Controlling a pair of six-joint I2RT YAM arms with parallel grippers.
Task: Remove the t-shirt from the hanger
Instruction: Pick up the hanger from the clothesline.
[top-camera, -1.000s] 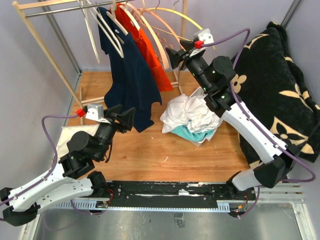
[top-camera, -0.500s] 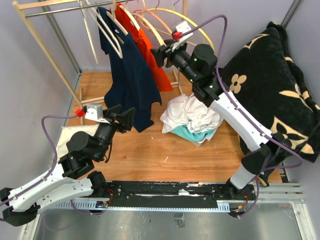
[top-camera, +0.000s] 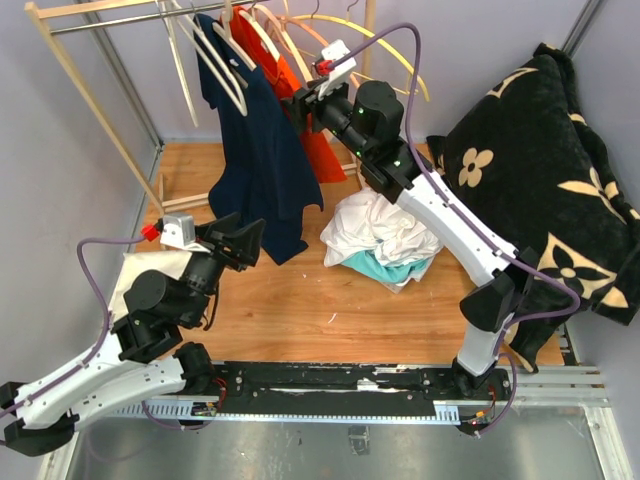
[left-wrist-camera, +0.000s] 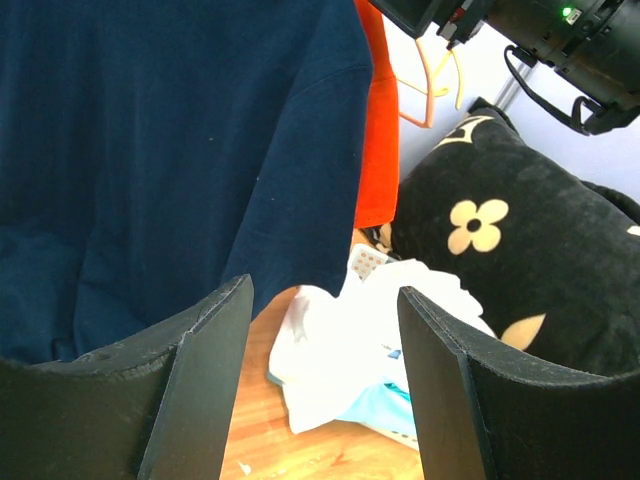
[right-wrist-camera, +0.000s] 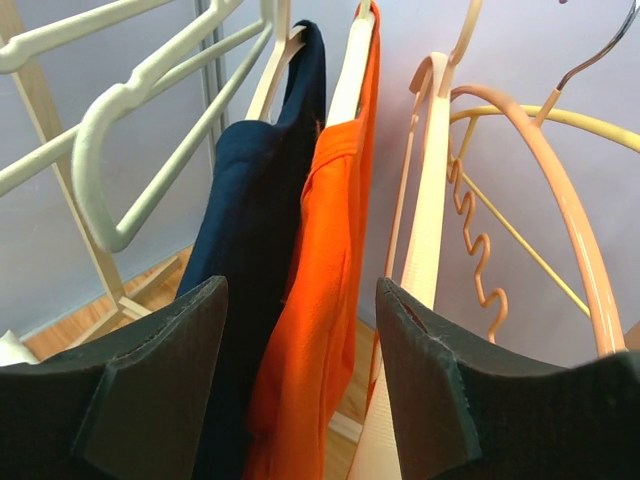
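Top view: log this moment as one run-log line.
right hand open, aimed at orange t-shirt | left hand open, facing navy t-shirt | both shirts hanging on rack | nothing held

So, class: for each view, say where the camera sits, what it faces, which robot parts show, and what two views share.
Top: high behind robot, facing table, rack; left arm, right arm show.
Left wrist: on left gripper, facing navy shirt; open fingers show.
Right wrist: on right gripper, facing hangers; open fingers show.
Shared: both wrist views show orange shirt.

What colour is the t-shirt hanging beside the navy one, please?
Orange t-shirt, clearest in the right wrist view.
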